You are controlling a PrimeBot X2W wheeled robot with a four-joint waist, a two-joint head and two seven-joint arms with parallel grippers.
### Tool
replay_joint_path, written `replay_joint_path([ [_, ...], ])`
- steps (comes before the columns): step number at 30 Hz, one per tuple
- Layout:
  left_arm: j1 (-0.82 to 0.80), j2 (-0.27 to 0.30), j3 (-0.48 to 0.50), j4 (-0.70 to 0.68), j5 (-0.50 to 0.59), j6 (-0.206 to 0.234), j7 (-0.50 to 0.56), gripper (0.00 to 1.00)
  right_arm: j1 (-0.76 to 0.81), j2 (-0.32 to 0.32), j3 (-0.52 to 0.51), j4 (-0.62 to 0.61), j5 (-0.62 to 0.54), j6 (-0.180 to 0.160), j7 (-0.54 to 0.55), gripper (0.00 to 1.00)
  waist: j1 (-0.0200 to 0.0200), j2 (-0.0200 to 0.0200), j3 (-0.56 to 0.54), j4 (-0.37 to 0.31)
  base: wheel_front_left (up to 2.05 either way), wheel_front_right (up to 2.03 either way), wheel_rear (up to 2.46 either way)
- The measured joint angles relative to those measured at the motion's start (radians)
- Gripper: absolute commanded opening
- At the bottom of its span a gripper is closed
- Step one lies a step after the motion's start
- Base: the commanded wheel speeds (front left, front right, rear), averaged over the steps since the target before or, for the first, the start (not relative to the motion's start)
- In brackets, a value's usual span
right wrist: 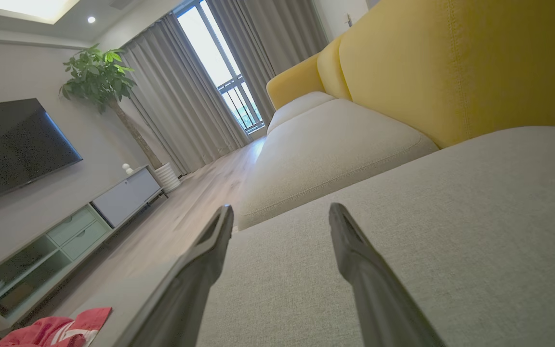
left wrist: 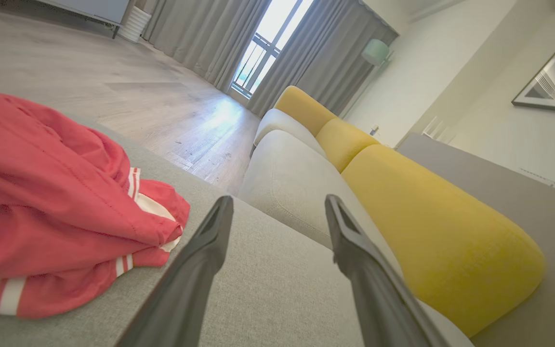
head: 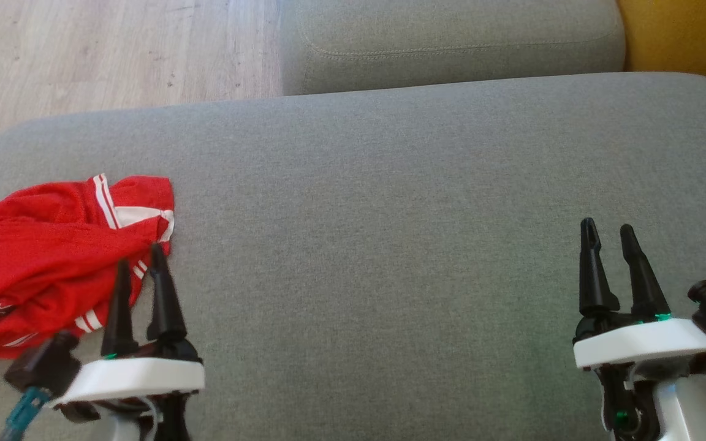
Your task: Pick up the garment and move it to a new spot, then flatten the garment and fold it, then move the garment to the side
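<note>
The garment [head: 46, 257] is red with white stripes and lies crumpled at the left end of the grey sofa seat [head: 390, 214]. It fills the left of the left wrist view as garment [left wrist: 56, 207] and peeks into the right wrist view's bottom left corner as garment [right wrist: 56, 330]. My left gripper [head: 140, 256] hovers open at the garment's right edge, its fingers overlapping the cloth in the head view, nothing between them. In its own view the left gripper [left wrist: 280, 202] points past the cloth. My right gripper [head: 607, 229] is open over bare cushion far to the right, also seen as right gripper [right wrist: 281, 212].
A second grey seat cushion [head: 451, 43] adjoins at the back, with yellow backrests [left wrist: 441, 231] to the right. Wood floor [head: 83, 55] lies beyond the seat's left and far edges. A TV stand [right wrist: 65, 231], plant [right wrist: 99, 77] and curtains stand across the room.
</note>
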Motion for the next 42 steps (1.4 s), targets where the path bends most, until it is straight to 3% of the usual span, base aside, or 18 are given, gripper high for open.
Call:
replay_joint_path([
  [12, 0.000, 0.054, -0.116, -0.012, 0.182, 0.063, -0.031, 1.00, 0.000, 0.000, 0.005, -0.012, -0.164, 0.000, -0.033, 1.00, 0.0000, 0.0000, 0.010, -0.002, 0.00, 0.00, 0.00],
  [19, 0.000, 0.079, -0.175, 0.016, 0.232, 0.083, -0.052, 1.00, 0.000, 0.000, 0.003, -0.011, -0.262, 0.000, -0.055, 1.00, 0.0000, 0.0000, 0.018, -0.002, 0.00, 0.00, 0.00],
  [22, 0.000, 0.077, -0.187, 0.051, 0.220, 0.052, -0.060, 1.00, 0.000, 0.000, 0.004, -0.015, -0.305, 0.000, -0.062, 1.00, 0.0000, 0.0000, 0.020, -0.001, 0.00, 0.00, 0.00],
  [33, -0.001, 0.072, -0.190, 0.090, 0.356, 0.003, -0.096, 1.00, 0.000, -0.001, 0.039, -0.027, -0.464, 0.000, -0.098, 1.00, 0.0000, 0.0000, 0.022, -0.009, 0.00, 0.00, 0.00],
  [42, -0.001, 0.035, -0.150, 0.053, 0.394, -0.027, -0.119, 1.00, 0.001, -0.001, 0.069, -0.048, -0.442, 0.000, -0.123, 1.00, 0.0000, 0.0000, 0.023, -0.020, 0.00, 0.00, 0.00],
])
